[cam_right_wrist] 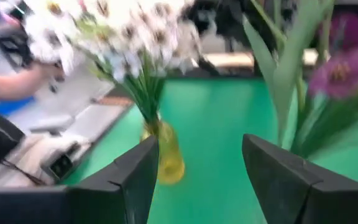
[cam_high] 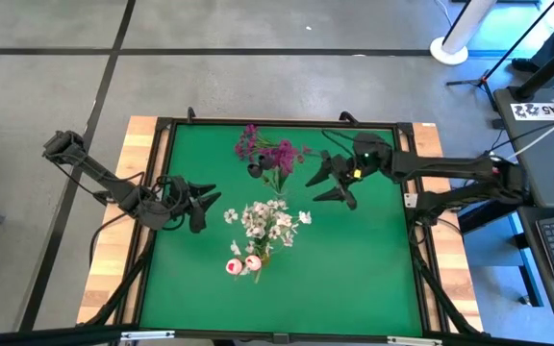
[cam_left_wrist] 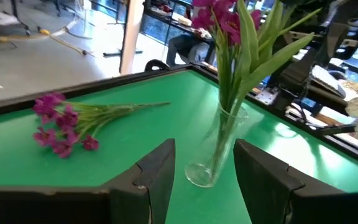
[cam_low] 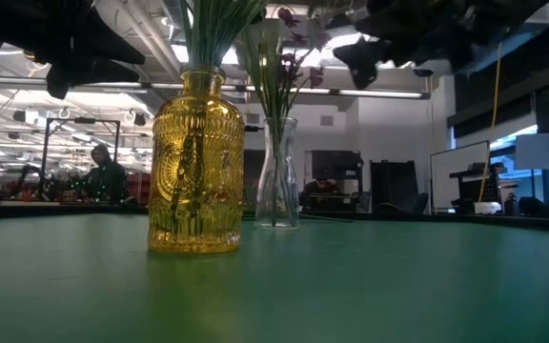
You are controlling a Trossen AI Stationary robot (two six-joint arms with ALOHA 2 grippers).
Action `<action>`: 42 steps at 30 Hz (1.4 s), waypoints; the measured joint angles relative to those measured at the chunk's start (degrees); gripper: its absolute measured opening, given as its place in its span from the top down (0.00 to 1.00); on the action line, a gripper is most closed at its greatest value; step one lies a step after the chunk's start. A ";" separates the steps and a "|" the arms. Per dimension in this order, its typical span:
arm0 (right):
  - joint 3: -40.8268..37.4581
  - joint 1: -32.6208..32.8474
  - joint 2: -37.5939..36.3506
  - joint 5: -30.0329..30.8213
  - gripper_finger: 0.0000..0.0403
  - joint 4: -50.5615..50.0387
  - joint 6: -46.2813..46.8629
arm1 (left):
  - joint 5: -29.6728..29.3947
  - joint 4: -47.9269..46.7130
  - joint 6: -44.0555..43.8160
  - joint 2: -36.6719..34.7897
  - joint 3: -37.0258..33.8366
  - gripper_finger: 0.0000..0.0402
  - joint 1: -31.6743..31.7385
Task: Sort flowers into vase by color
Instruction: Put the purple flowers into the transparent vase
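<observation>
**Above the mat: both grippers empty, one bunch not yet sorted**

At the mat's left side the left gripper [cam_high: 203, 200] hovers w/ fingers spread, nothing between them. In its wrist view the clear vase [cam_left_wrist: 213, 152] w/ magenta stems stands just ahead, and a loose magenta bunch [cam_left_wrist: 64, 121] lies flat on the green mat [cam_high: 354, 279] beside it. The right gripper [cam_high: 330, 183] hangs near the clear vase on the other side, jaws also apart, empty.

The yellow vase [cam_low: 196, 162] holds the white flowers [cam_high: 267, 219]; pink-white buds [cam_high: 242, 264] show near its base in the high view.

Risks, as I judge: the clear vase is narrow and looks light, so a finger brushing the stems could tip it. The lying bunch is thin and flat, so a pinch may slip or drag it. Both arms are near the same vase, so they could collide.
</observation>
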 joint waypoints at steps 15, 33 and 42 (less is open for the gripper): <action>3.08 -7.24 1.35 38.73 0.42 -27.12 -13.54 | -5.08 1.53 1.06 0.00 0.00 0.60 0.00; 13.64 -22.39 34.34 20.21 0.42 0.64 -14.13 | -3.63 4.95 -0.59 0.00 0.00 0.60 0.00; 27.32 -20.98 44.73 21.36 0.42 -15.62 -17.82 | -3.12 5.83 -2.06 -0.02 0.00 0.60 0.00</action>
